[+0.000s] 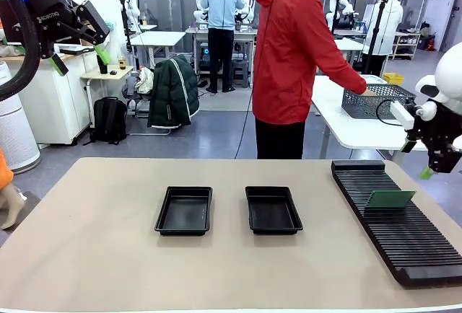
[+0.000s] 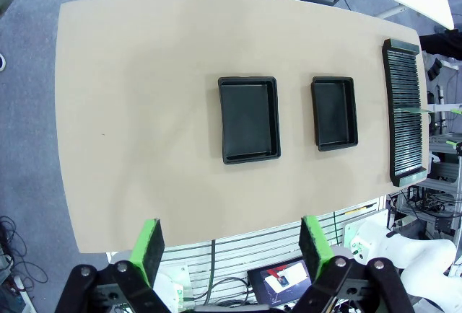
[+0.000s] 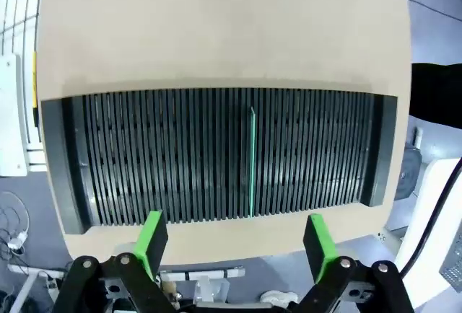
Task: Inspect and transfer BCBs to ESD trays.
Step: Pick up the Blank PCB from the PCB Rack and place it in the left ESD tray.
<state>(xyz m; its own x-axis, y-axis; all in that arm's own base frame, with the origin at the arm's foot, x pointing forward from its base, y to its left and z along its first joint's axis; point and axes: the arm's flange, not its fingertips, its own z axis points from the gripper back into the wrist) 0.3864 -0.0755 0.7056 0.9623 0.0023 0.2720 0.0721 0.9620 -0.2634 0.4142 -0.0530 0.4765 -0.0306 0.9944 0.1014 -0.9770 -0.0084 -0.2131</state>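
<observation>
The BCB (image 3: pixel 252 161), a thin flat green rectangular circuit board, stands on edge in one slot of the long black ribbed plastic rack (image 3: pixel 144 154). It is straight ahead of the right hand's fingers and almost midway between them.

At the left, the left hand (image 2: pixel 232 232) hangs high above the beige table (image 1: pixel 86 248), released, its fingers spread wide with nothing between them. Well ahead of its fingertips lie the left ESD tray (image 1: pixel 182 231) and the right ESD tray (image 1: pixel 276 231), shallow black rectangular plastic trays set side by side and apart. Both look bare.

The right hand (image 3: pixel 234 226) is also released and wide, poised over the rack's near edge and clear of the board.

The step in hand looks like the first pick from the rack. The fingers already face the board's two flat sides, so the wrist needs no turn. Shift the hand a touch toward its right finger so the board sits dead centre. Then go straight in along the fingers and stop before the pads reach the ribs. Close on the board's upper margin only and draw it out in line with the slot. Any sideways pull would likely wedge or flex it.
</observation>
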